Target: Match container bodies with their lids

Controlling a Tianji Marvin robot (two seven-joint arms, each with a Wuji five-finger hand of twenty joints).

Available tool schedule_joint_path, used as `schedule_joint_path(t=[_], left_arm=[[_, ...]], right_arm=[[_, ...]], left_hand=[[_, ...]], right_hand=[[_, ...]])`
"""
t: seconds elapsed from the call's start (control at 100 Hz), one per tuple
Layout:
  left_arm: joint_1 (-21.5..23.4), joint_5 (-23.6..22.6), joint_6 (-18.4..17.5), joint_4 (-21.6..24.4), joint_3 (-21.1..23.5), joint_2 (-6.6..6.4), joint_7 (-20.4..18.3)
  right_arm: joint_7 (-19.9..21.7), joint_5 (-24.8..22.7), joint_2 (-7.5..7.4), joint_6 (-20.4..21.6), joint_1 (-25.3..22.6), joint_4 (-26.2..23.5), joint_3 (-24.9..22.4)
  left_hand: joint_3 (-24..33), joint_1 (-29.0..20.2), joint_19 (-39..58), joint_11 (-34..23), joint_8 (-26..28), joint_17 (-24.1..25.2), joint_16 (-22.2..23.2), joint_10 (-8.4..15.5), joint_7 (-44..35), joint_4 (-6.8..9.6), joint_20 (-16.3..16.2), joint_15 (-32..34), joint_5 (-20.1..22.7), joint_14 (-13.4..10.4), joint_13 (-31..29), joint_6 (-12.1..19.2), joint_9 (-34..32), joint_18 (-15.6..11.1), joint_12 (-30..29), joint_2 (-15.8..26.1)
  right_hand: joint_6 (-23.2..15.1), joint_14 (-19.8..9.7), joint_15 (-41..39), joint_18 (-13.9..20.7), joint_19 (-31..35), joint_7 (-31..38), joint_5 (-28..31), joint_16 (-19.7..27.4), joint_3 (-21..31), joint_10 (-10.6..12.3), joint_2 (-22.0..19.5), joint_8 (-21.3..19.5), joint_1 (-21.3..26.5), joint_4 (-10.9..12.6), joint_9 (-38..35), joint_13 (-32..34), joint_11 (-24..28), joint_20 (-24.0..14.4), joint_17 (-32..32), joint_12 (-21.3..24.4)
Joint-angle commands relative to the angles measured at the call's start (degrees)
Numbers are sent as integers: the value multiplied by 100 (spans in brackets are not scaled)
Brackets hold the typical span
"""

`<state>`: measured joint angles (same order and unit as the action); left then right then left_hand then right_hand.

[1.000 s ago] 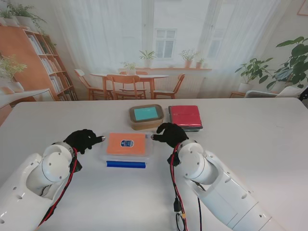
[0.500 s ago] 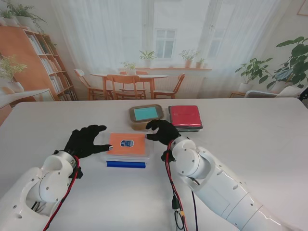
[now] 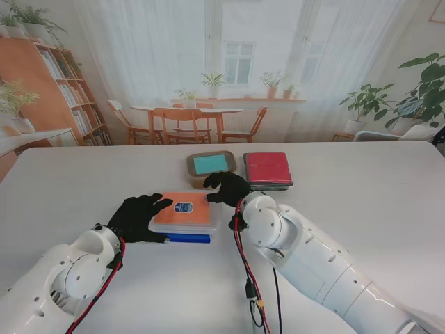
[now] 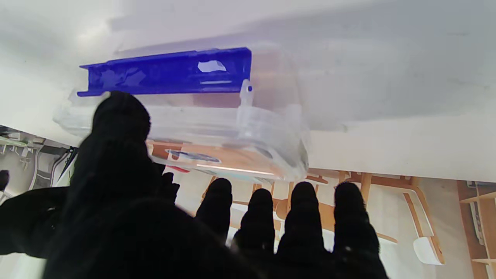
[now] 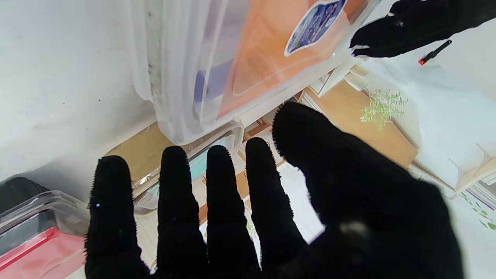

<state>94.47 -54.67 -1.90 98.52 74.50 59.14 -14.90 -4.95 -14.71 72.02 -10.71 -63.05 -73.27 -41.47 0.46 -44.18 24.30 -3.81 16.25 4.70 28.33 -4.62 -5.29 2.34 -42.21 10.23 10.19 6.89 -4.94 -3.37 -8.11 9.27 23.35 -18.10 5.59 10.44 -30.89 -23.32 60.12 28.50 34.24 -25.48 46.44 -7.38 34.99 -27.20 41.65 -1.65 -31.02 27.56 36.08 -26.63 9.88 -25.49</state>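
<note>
My left wrist view shows the box's (image 4: 217,128) blue clip (image 4: 166,71). Left hand (image 3: 139,217) and right hand (image 3: 226,188) flank it, fingers spread; contact I can't tell.

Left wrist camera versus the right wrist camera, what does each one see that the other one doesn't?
Only the left wrist view shows the blue clip along the clear container's side. Only the right wrist view shows the red-lidded container, the teal-lidded container and the left hand across the lid. Both show the clear container with the orange lid and their own open fingers; the right hand holds nothing.
</note>
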Motion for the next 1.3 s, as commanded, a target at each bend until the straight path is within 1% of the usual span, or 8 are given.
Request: schedule_joint_path(t=[0.0,0.23,0.29,0.31,0.33,0.59,1.14,1.29], left_arm=[[-57,-32,-71,-102,-49,-7,-5],[-337,21,-122,-406,-263,-13,40],[-403,139,-62,-468,-325,-8,24],[-423,193,-42,-489,-343,-5,21],[-444,252,-23,-514,-364,-1,26],[-634,665,89,-674,-549,1,-126],[-1065,1514,102,-1038,-1090,29,-266],[-1182,1675,24,-1121,-1222,39,-270]], right_arm=[[175,21,-14,26,78,46,21],[522,71,-103,-50,102,2,81],[570,61,-133,-73,55,-66,57],[589,61,-144,-87,34,-96,45],[612,62,-157,-101,12,-128,32],[822,125,-298,-288,-366,-556,-209],[716,175,-460,-307,-1547,-1604,-719],[609,226,-469,-314,-1891,-1883,-850]], left_hand=[[152,-192,-133,173,76,48,9,158,197,-43,-121,-173,-252,-35,179,135,162,-156,-16,-127],[313,-216,562,44,258,-89,115,120,49,-79,-346,391,-210,229,51,63,146,-123,197,-132],[363,-244,763,-15,260,-109,120,91,-2,-72,-261,573,-208,313,20,4,121,-113,241,-111],[388,-229,980,-59,226,-82,7,75,-54,-78,37,693,-210,335,20,-8,103,-106,228,-109],[401,-241,1045,-81,220,-88,-15,74,-73,-78,110,736,-203,356,5,-9,85,-102,229,-115],[552,-304,1639,-414,200,-133,-25,14,-272,-43,312,1269,-177,593,-84,-37,-82,-66,135,-119],[237,-272,2345,-955,93,-84,-172,-99,-786,23,827,1583,-164,781,-278,-38,-240,-20,-183,421],[203,-229,2428,-1002,84,-84,-167,-118,-818,27,831,1610,-151,805,-319,-42,-262,-12,-181,486]], right_hand=[[-151,-156,-72,177,-48,86,195,-16,154,163,204,68,149,-95,-148,97,60,30,-43,35],[-66,-36,-320,228,157,136,529,-139,161,32,207,63,150,-118,-560,343,47,-99,49,-1],[-2,14,-452,255,281,145,628,-210,166,-51,223,46,153,-115,-661,410,68,-184,96,-46],[29,35,-505,259,333,145,662,-238,170,-83,235,36,153,-114,-700,428,81,-223,102,-69],[51,55,-530,263,360,147,688,-251,174,-116,239,30,160,-114,-733,451,90,-242,120,-79],[252,269,-1002,437,853,135,916,-468,159,-433,237,-73,196,-121,-1021,702,315,-515,397,-239],[382,485,-1304,496,1160,277,1009,-566,85,-619,272,28,239,-272,-1167,837,450,-561,679,-306],[415,537,-1360,497,1220,306,1022,-581,90,-665,283,45,237,-266,-1196,868,478,-554,741,-317]])
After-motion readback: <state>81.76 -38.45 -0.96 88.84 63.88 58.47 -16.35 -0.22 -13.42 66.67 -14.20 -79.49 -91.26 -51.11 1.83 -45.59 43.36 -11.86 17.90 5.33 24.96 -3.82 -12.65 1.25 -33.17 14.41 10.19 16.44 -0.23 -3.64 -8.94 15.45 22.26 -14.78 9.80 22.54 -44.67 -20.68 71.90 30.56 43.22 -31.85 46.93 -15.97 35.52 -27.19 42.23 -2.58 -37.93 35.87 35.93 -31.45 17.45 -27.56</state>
